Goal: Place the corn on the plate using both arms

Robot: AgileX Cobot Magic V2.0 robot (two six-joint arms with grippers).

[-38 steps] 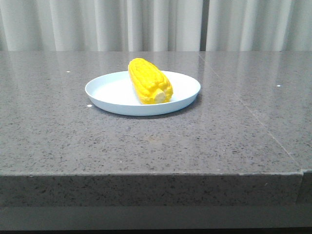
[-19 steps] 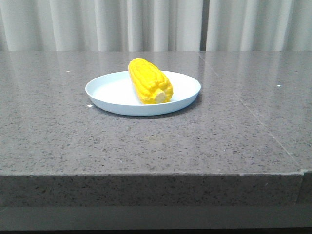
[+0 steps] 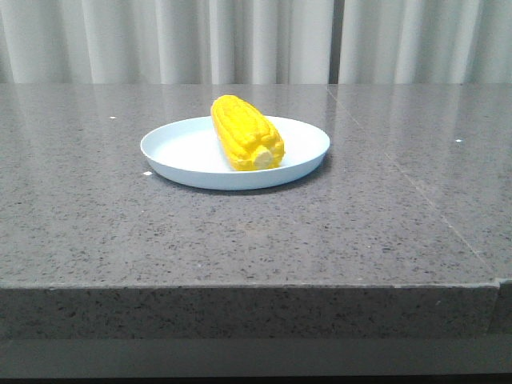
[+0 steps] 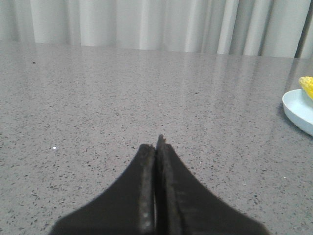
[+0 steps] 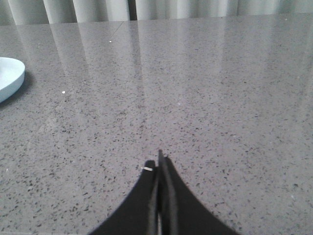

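Note:
The yellow corn (image 3: 246, 133) lies on the pale blue plate (image 3: 184, 160) near the middle of the grey stone table, its pale stub end toward the front. Neither arm shows in the front view. In the left wrist view my left gripper (image 4: 156, 144) is shut and empty over bare table, with the plate's rim (image 4: 296, 110) and a bit of the corn (image 4: 307, 85) far off at the frame's edge. In the right wrist view my right gripper (image 5: 158, 164) is shut and empty over bare table, with the plate's rim (image 5: 11, 78) far off to the side.
The table's front edge (image 3: 240, 286) runs across the front view. A seam (image 3: 416, 188) crosses the stone to the right of the plate. Pale curtains (image 3: 256, 40) hang behind the table.

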